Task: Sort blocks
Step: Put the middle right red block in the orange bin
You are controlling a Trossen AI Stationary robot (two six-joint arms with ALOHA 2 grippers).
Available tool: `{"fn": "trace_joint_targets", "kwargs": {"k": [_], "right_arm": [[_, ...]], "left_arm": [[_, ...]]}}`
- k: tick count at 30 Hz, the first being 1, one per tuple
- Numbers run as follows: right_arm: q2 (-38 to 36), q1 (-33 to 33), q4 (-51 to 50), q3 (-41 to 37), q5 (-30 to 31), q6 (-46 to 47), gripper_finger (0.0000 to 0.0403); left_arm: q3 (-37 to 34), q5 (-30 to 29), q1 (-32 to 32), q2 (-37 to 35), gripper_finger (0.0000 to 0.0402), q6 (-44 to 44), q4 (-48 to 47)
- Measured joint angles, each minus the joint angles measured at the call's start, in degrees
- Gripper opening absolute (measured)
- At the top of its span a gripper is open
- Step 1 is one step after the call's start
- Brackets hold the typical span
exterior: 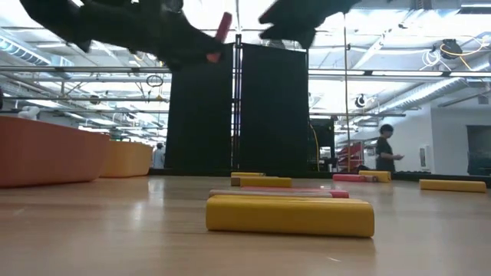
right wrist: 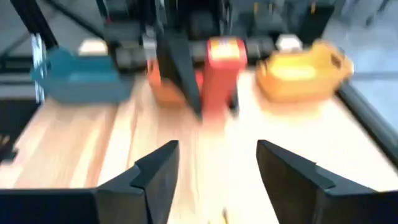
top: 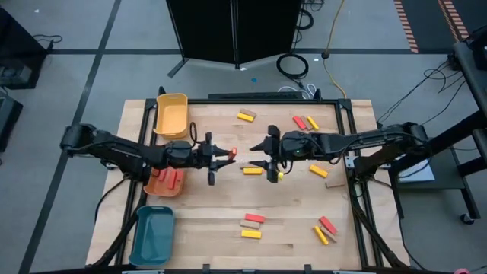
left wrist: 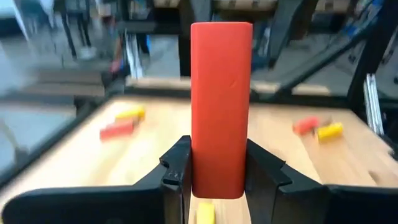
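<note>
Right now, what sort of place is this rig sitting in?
Likely an industrial lab or workshop, not a home: exposed ceiling pipes overhead, loose cables on a grey floor, a black partition behind the wooden table, and a person standing beyond.

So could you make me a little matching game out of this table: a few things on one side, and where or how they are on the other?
Things:
1. red block
2. right gripper
3. teal tray
4. orange tray

States:
A. open, holding nothing
B. at the table's near left corner, nothing visible in it
C. clamped upright in the left gripper
D. under the left arm, red blocks inside

Pairs: 1-C, 2-A, 3-B, 4-D
</note>
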Motion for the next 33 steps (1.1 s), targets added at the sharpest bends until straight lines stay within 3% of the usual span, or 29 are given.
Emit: {"fn": "trace_joint_targets", "kwargs": {"k": [6, 11, 16, 23, 29, 33], "right_arm": [[-0.7, 1.5, -11.4, -1.0, 0.3, 3.3, 0.0216], [0.6, 2.5, -10.6, -4.0, 0.3, 3.3, 0.0216], [0.7, 2.5, -10.1, -5.7, 0.3, 1.9, 0.0215], [0.7, 2.5, -10.7, -5.6, 0.3, 1.3, 0.0215], [0.7, 2.5, -10.9, -5.6, 0.3, 1.3, 0.0215], [0.7, 2.5, -10.9, -5.6, 0.3, 1.8, 0.0215]], "left_arm": [[4.5, 0.5, -1.9, -12.6, 0.0092, -15.3, -36.8], [7.8, 1.0, -2.9, -18.6, 0.0092, -35.8, -63.9], [9.0, 6.9, -3.4, -20.7, 0.0093, -56.4, -84.0], [9.1, 9.0, -4.1, -20.7, 0.0093, -75.4, -98.3], [9.1, 9.1, -4.1, -20.4, 0.0099, -77.1, -97.4], [9.1, 9.3, -4.1, -20.4, 0.0132, -74.3, -97.4]]}}
